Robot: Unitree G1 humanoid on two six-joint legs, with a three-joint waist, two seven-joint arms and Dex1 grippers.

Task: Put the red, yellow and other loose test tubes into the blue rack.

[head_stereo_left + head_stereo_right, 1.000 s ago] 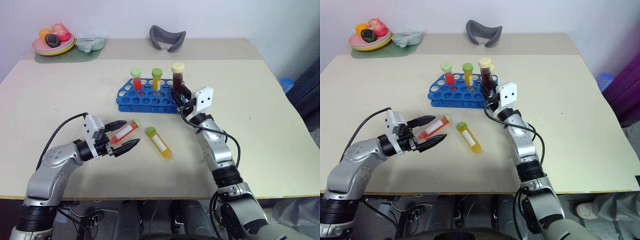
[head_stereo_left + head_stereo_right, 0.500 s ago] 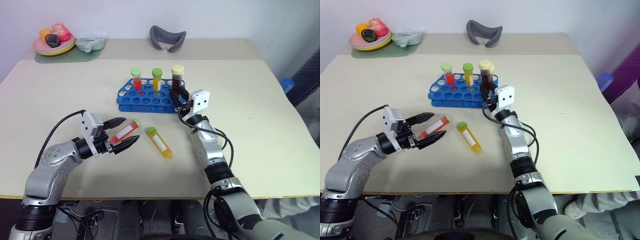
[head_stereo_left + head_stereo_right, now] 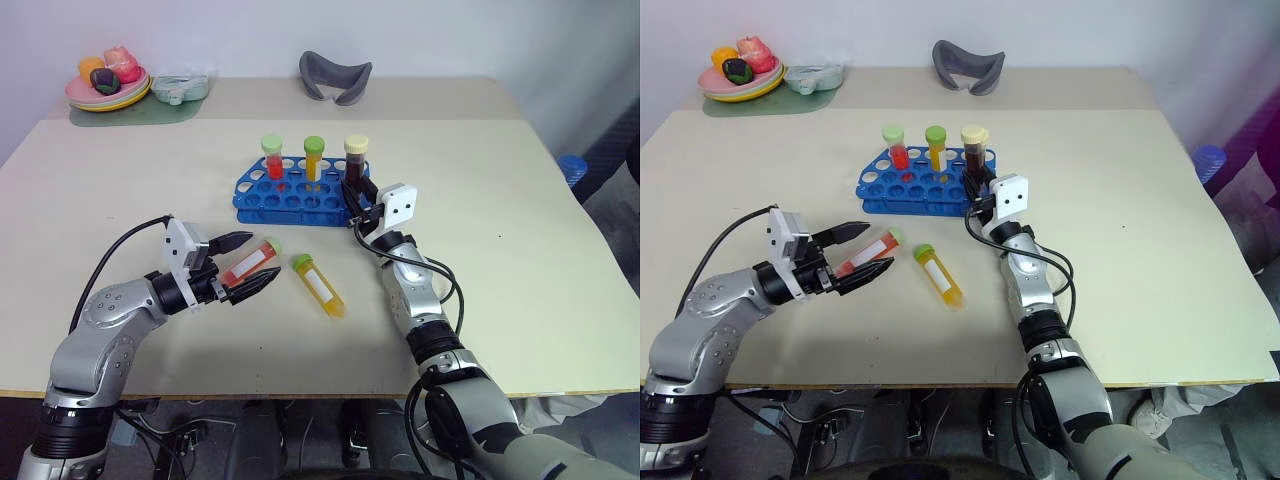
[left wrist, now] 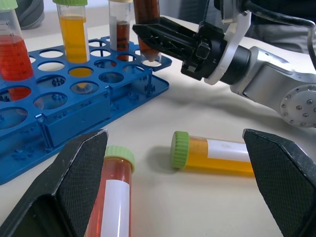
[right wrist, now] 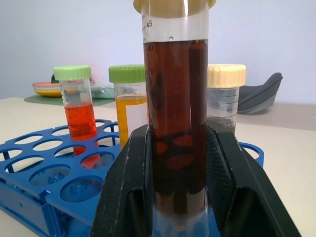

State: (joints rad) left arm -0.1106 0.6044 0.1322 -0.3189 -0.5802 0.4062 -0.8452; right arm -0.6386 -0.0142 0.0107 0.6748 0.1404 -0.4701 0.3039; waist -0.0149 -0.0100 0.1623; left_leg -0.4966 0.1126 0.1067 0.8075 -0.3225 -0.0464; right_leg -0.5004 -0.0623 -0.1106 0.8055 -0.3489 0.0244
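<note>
The blue rack stands mid-table with a red tube and a yellow tube upright in its back row. My right gripper is shut on a dark brown tube with a pale yellow cap, held upright with its lower end at a hole on the rack's right end. Another pale-capped tube stands just behind it. A loose red tube lies on the table between the fingers of my open left gripper, which do not touch it. A loose yellow tube lies just to its right.
At the back left are a plate of toy fruit on a green mat and a pale lidded dish. A grey curved object lies at the back centre. The table's front edge runs close below both arms.
My right gripper has lowered the dark brown tube a little towards the rack's right end. The left gripper and both loose tubes have stayed put.
</note>
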